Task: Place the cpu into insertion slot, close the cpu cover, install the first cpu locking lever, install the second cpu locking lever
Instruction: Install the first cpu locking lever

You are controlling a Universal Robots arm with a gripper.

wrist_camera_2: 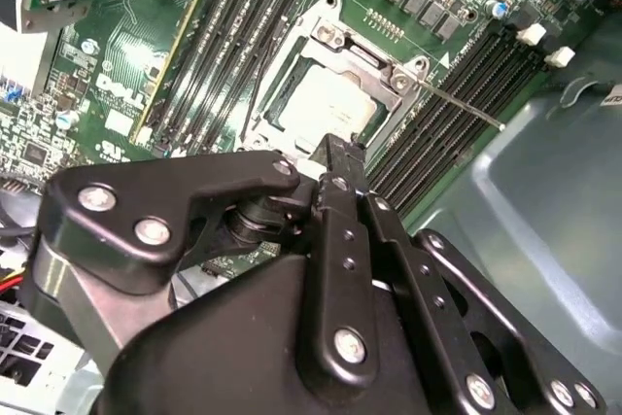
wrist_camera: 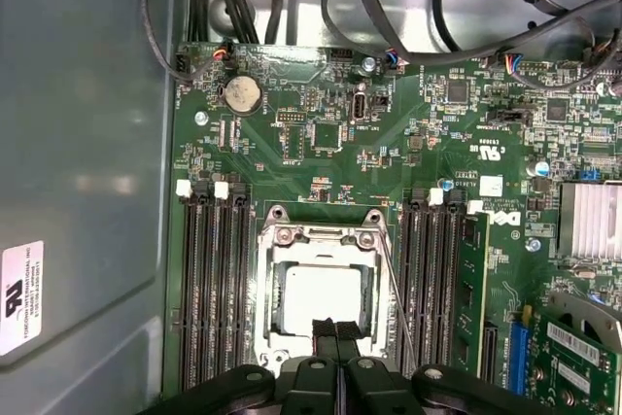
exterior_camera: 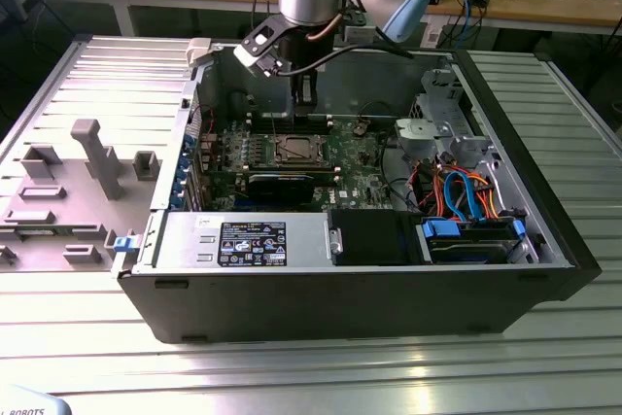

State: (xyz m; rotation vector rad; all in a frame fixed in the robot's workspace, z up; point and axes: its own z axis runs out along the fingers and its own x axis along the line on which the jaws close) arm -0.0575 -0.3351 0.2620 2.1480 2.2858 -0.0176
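Observation:
The cpu (wrist_camera: pixel 319 296) lies flat in the insertion slot (wrist_camera: pixel 264 289) on the green board, its dull silver top showing through the window of the cpu cover (wrist_camera: pixel 321 236), which lies down over it. The second wrist view gives the same: cpu (wrist_camera_2: pixel 326 104) inside the cover (wrist_camera_2: pixel 374 57). A thin metal lever rod (wrist_camera: pixel 398 303) runs along one side of the socket, and its free end (wrist_camera_2: pixel 481 117) sticks out past the memory slots. My gripper (wrist_camera: pixel 336 329) is shut with nothing between its fingers, its tips just over the cpu's edge. In the exterior view the gripper (exterior_camera: pixel 305 114) hangs above the socket (exterior_camera: pixel 295 150).
The open computer case (exterior_camera: pixel 340 289) lies on a slatted metal table. Memory slots (wrist_camera: pixel 209 289) flank the socket on both sides. A memory module sits in front of the socket; drive bays and blue cables (exterior_camera: pixel 466 196) fill the exterior view's right. The case wall (wrist_camera: pixel 78 143) stands close by.

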